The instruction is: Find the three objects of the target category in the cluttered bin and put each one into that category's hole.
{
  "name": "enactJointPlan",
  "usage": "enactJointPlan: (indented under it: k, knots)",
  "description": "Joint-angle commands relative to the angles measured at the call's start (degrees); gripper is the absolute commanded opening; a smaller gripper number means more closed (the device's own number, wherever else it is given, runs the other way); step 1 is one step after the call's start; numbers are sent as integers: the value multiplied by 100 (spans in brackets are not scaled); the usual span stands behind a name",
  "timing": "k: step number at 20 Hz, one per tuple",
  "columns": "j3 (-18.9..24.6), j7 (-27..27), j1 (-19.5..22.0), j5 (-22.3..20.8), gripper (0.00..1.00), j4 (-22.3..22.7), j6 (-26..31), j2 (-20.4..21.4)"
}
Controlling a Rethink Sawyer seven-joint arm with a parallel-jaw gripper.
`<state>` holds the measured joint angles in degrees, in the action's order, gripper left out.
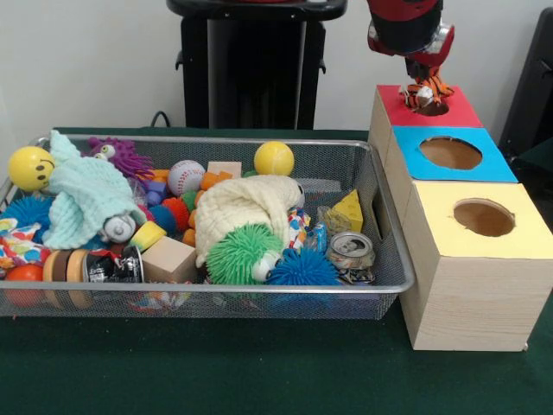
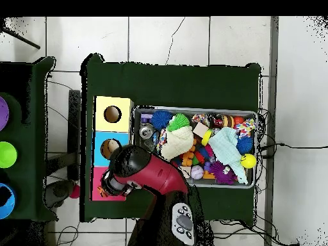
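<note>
bin: metal mesh | boxes: matt wood | cloths: knit | table: green felt

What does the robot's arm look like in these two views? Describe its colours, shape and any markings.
The arm is thick and rounded, with a glossy red shell and black sections. A grey panel with dark buttons sits near its base. Above the gripper, the red wrist carries a silver-grey band.

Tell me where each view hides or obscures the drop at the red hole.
Front view: the gripper hangs over the red box, its striped orange toy covering part of the hole. Overhead view: the arm covers the red box almost entirely, so hole and toy are hidden.
</note>
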<state>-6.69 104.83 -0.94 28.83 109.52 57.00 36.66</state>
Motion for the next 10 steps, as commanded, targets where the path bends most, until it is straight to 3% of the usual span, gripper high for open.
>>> enactJointPlan:
  k: [1,4,10]
  knots:
    - [53,1493,-111,121,0,265,-357,12]
    - [117,1384,-239,563,0,709,-1736,140]
    - [257,1179,-149,595,0,855,-2077,107]
